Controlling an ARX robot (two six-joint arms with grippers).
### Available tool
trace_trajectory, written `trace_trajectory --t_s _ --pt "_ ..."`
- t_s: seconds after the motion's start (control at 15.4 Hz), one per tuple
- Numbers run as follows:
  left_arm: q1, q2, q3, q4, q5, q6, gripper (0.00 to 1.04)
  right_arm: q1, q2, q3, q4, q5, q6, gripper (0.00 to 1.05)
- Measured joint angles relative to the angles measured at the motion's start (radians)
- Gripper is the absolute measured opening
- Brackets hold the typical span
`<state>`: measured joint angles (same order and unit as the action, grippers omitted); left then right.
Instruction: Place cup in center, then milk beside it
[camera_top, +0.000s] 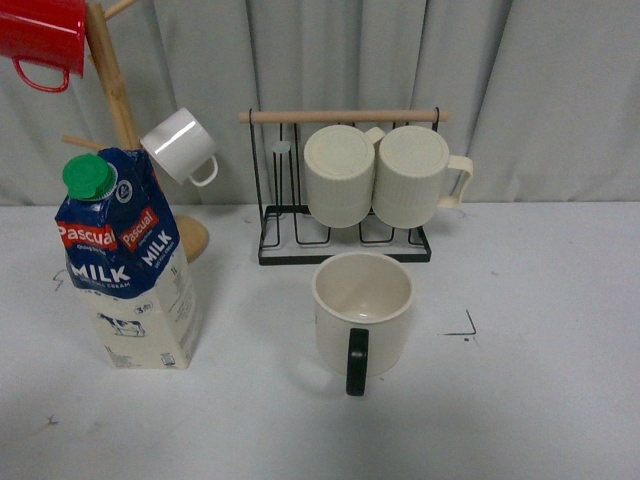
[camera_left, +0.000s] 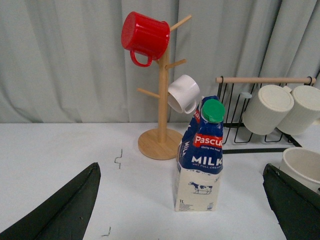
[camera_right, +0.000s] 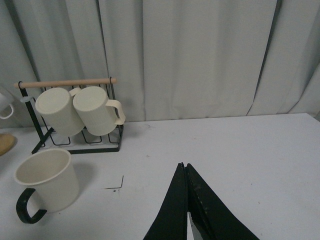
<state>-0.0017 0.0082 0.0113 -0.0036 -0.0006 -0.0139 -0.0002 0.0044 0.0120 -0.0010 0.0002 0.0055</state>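
Cream cup (camera_top: 363, 318) upright before rack (camera_top: 300, 117) (handle forward); milk (camera_top: 130, 270) left.

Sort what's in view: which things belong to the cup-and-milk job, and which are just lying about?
Job: cup with black handle; milk carton.
Lying about: ribbed cream mugs on wire rack; white mug and red mug on wooden mug tree.

Five mugs (camera_top: 362, 312), one milk carton (camera_top: 125, 265), two racks (camera_top: 290, 117).
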Motion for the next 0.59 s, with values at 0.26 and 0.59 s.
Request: trace_trajectory --t_s 0.26,0.59 --pt "0.0 0.0 0.0 0.0 0.0 0.0 0.98 0.0 0.0 0.0 -0.003 0.0 0.0 0.17" --pt "0.029 0.268 0.18 -0.33 -0.1 -0.128 0.98 0.0 0.0 0.0 -0.001 -0.001 -0.002 0.85"
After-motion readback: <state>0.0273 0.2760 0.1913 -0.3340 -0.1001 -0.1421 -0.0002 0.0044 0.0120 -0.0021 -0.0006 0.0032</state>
